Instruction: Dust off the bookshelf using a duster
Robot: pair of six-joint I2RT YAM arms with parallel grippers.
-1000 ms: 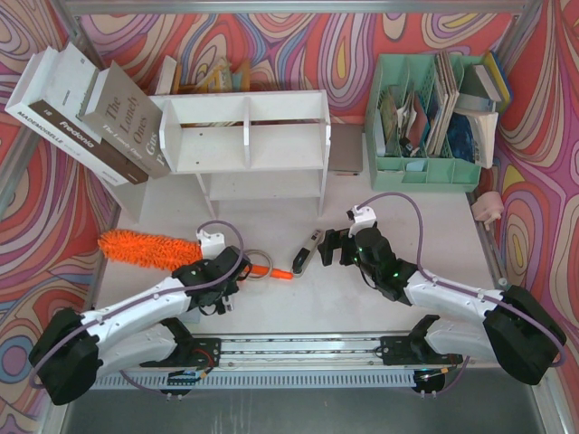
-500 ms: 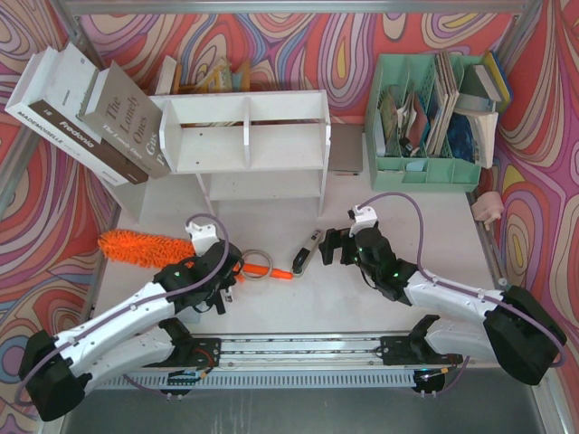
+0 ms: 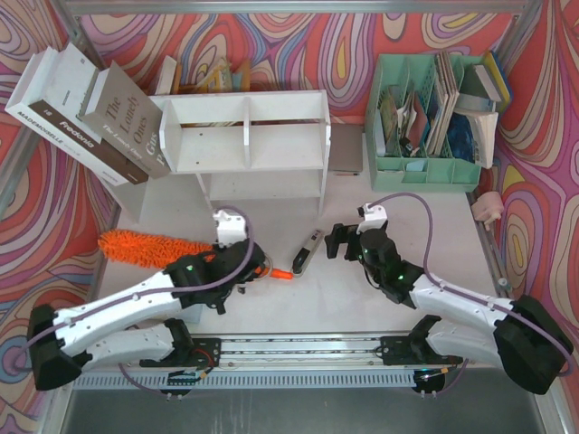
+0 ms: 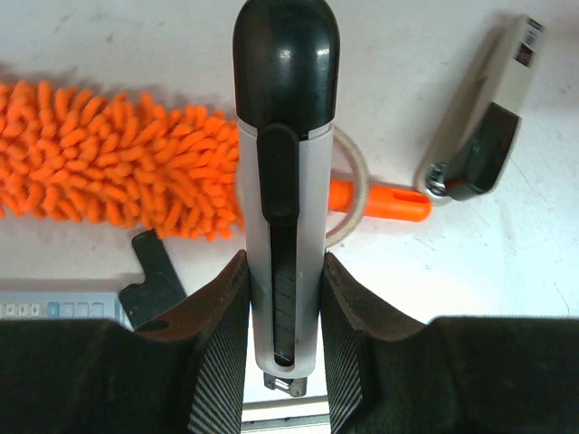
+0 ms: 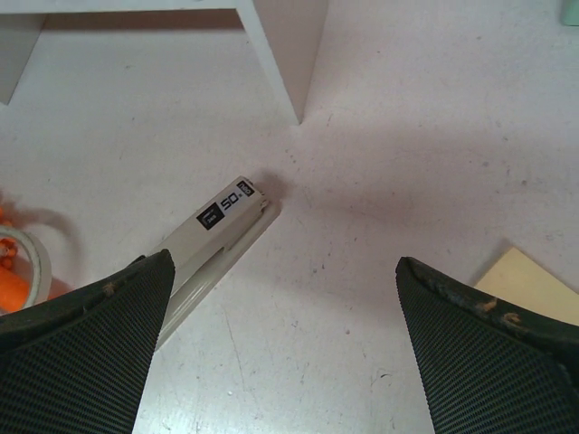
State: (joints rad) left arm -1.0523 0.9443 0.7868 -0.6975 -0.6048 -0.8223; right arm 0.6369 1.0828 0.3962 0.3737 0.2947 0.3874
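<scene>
The left arm has slid closer to the bookshelf [image 3: 244,136] — the left gripper [image 4: 282,298] squeezes a grey tool [image 4: 285,108] just above the orange duster [image 4: 109,172], which lies flat on the table [image 3: 339,294]. The right gripper [image 5: 280,271] gapes wide over a stapler [image 5: 213,235].

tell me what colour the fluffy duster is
Bright orange; the long fluffy microfibre duster shows best in the left wrist view.

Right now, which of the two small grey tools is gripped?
The black-tipped utility knife, clamped in the left gripper. The stapler lies free on the table by the handle of the duster.
</scene>
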